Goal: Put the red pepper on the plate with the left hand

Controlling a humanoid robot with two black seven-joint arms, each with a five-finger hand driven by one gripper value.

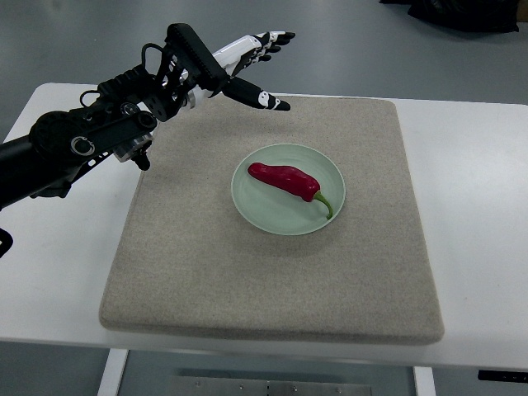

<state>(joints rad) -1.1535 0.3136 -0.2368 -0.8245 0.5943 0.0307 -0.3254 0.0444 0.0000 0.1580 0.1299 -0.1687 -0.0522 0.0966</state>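
Observation:
A red pepper [286, 180] with a green stem lies inside the pale green plate [250, 205], which sits near the middle of a beige mat [190, 264]. My left hand [262, 66] hovers above the mat's far left corner, well apart from the plate. Its fingers are spread and hold nothing. The black left arm [74, 144] reaches in from the left edge. My right arm does not show.
The mat lies on a white table [478, 206] whose front edge runs along the bottom. Grey floor shows beyond the far edge, with a dark object [462, 12] at the top right.

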